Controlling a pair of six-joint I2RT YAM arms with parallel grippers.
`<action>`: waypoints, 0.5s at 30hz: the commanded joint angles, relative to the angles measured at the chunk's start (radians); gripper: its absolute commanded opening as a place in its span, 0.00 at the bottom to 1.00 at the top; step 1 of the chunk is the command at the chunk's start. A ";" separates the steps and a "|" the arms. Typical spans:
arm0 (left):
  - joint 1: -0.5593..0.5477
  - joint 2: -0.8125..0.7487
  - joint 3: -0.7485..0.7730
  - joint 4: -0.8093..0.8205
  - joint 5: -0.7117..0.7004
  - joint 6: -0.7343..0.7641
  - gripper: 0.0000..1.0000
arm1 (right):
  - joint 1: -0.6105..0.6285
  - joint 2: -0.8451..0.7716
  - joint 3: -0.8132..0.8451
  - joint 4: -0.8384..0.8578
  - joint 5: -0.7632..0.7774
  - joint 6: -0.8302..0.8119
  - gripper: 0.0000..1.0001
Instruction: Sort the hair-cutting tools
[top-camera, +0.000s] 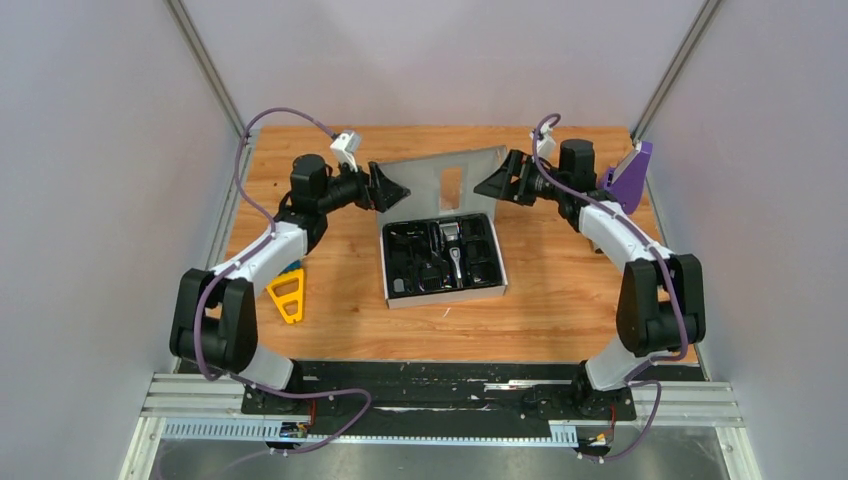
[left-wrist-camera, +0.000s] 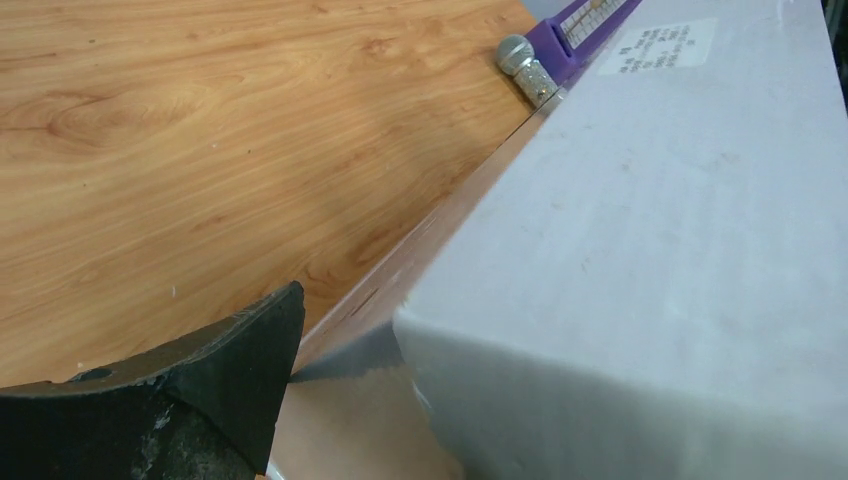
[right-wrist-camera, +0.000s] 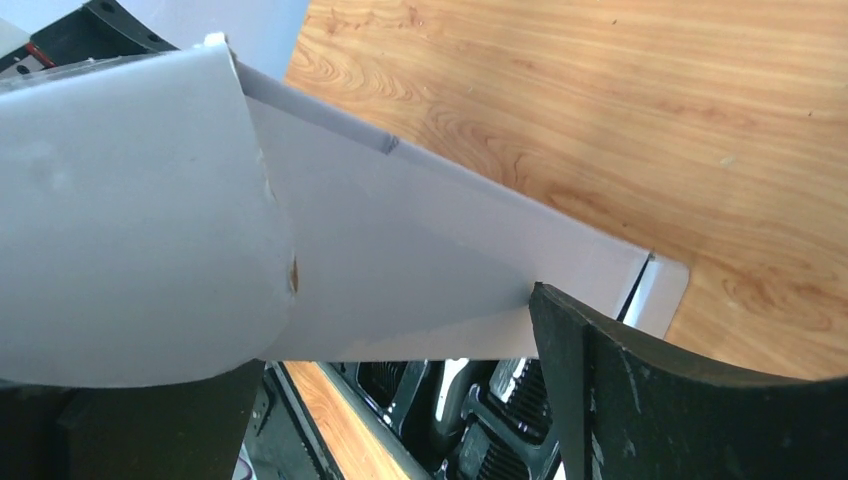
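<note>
The right pincer gapes wide, apparently around the raised lid of the box; the left pincer is wide open too.

The box sits mid-counter, its lid standing up at its 12 o'clock side. The clipper lies in a middle compartment. The triangular piece lies at the box's 9 o'clock, well apart. The left fingers are at the lid's 9 o'clock edge and the right fingers at its 3 o'clock edge.
</note>
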 joint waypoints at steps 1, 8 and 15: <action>-0.049 -0.110 -0.084 0.026 -0.127 0.084 1.00 | 0.030 -0.120 -0.114 0.102 0.044 -0.019 1.00; -0.152 -0.218 -0.246 0.070 -0.319 0.038 1.00 | 0.060 -0.224 -0.300 0.222 0.124 0.046 1.00; -0.201 -0.331 -0.381 0.091 -0.415 0.011 1.00 | 0.090 -0.308 -0.425 0.288 0.189 0.072 1.00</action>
